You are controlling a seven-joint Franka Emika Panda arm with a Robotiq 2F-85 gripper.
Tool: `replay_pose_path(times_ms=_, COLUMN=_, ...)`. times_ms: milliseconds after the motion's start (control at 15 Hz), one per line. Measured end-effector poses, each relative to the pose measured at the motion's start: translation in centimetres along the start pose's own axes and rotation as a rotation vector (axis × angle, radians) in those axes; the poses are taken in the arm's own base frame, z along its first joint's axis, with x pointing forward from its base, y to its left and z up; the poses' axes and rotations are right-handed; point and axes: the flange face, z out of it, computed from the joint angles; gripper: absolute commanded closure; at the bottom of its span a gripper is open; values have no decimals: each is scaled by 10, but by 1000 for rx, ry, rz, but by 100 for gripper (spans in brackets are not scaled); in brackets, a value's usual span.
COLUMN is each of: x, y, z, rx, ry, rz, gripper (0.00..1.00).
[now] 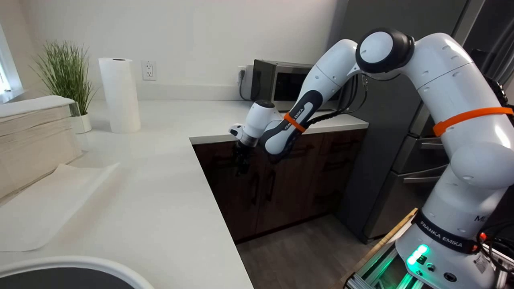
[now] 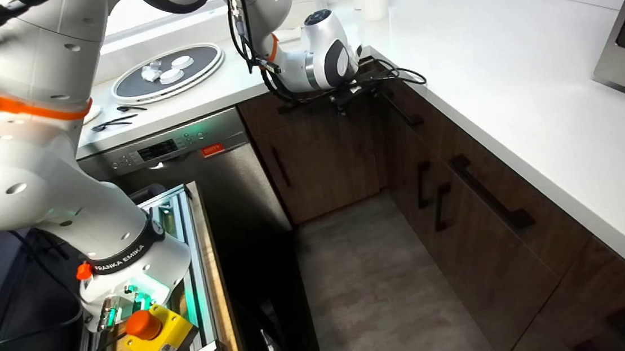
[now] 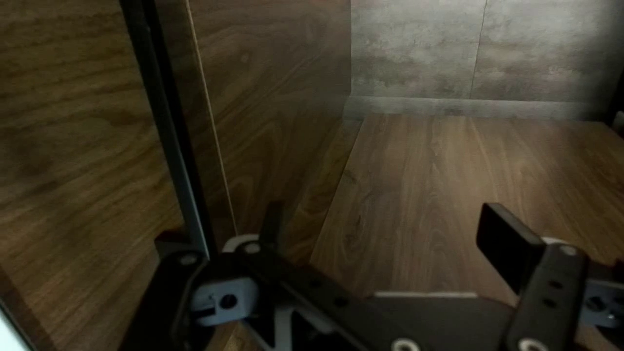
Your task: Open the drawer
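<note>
The drawer [image 3: 73,146] has a dark brown wood front at the left of the wrist view, with a long black handle [image 3: 168,122]. In the exterior views the drawer sits under the counter by the inner corner [image 1: 211,154] [image 2: 432,122]. It looks shut; its interior is hidden. My gripper [image 3: 382,214] is open and empty, pointing down in front of the drawer. The left finger is close beside the handle's near end; the handle lies outside the jaws. I cannot tell whether they touch. The gripper is small and dark in both exterior views [image 1: 242,168] [image 2: 340,105].
The white countertop [image 1: 160,192] overhangs the fronts. A perpendicular wood cabinet door [image 3: 438,195] stands behind the gripper. More drawers with black handles [image 2: 489,191] line the run. A dishwasher [image 2: 193,169], microwave [image 1: 293,84] and fridge [image 1: 381,80] stand nearby.
</note>
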Motion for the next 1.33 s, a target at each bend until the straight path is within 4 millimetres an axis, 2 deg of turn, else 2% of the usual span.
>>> replay_pose_path(times_ms=533, x=-32, y=18, z=0, rx=-87, ry=-85, rz=-42, gripper=0)
replay_pose_path(times_ms=933, x=-40, y=21, z=0, rx=-172, ry=-90, rz=-89, gripper=0)
replay_pose_path(times_ms=1333, x=-45, y=20, z=13, rx=-234, ry=-84, rz=-128, gripper=0)
